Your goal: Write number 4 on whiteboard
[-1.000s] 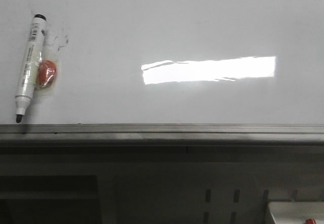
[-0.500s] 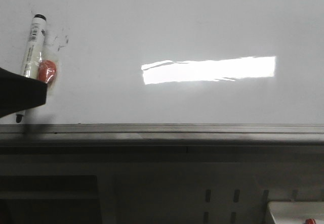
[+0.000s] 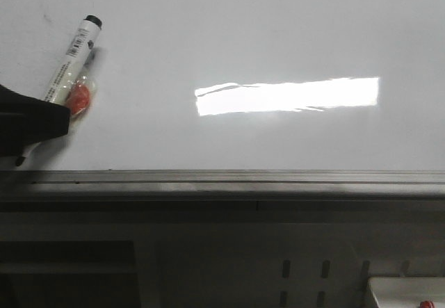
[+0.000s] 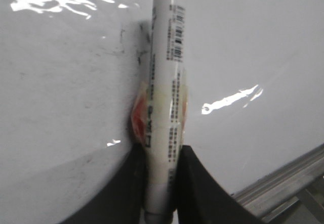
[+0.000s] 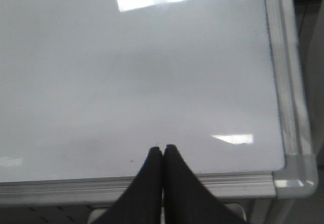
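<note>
Since half a second ago the marker [image 3: 73,61] tilts, cap end swung rightward. Left end effector [image 4: 161,176] enters low from the left, clamped on its barrel near the tip, over the whiteboard [image 3: 278,30]. Right end effector [image 5: 162,150] closed, empty. No number 4 drawn.

A bright rectangular glare [image 3: 287,96] burns out to pure white on the large glossy white whiteboard with its grey metal rail [image 3: 278,30], while the space below the rail sits in dim shadow. The front view is soft and slightly grainy. In the left wrist view ragged highlights streak the board, and the near black fingers [image 4: 197,183] are blurred.
</note>
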`<state>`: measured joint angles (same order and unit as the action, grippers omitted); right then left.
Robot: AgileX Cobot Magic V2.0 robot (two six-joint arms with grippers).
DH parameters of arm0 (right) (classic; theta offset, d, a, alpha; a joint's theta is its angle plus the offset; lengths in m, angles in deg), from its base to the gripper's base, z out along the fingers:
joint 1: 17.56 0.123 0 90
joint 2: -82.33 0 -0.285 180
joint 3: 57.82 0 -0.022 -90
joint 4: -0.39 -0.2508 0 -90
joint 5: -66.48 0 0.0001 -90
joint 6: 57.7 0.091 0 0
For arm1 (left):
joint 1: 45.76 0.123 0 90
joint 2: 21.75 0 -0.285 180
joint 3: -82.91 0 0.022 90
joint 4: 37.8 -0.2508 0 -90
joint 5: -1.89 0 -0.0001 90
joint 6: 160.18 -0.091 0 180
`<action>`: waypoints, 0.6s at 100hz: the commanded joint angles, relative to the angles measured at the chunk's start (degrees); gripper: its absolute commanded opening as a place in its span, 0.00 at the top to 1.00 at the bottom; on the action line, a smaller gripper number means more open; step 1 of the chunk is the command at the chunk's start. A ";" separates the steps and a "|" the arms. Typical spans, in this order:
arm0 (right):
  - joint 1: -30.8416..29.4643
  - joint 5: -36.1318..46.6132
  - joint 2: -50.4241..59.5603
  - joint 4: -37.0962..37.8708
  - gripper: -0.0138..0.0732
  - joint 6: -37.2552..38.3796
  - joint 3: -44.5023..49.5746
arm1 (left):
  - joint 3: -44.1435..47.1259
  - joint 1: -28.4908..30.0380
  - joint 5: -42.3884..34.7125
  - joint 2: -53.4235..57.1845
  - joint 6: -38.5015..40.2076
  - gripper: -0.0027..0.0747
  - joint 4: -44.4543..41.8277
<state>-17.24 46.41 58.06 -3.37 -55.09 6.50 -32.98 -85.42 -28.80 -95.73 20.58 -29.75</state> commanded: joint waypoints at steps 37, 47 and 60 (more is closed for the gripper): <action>25.73 3.84 -7.90 -2.31 0.92 -4.19 -8.85 | -1.33 -0.18 -3.21 12.78 -1.17 0.99 -29.79; 32.47 5.46 -12.19 -2.31 0.91 -4.49 -11.60 | -1.33 -0.18 -3.21 13.47 -1.17 0.99 -37.17; 42.40 7.92 -19.61 -2.31 0.71 -8.85 -16.10 | -1.33 -0.18 -3.21 13.47 -1.27 0.99 -40.67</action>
<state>20.13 48.02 42.79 -5.65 -61.06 -5.17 -32.98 -85.42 -28.32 -82.92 19.28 -68.74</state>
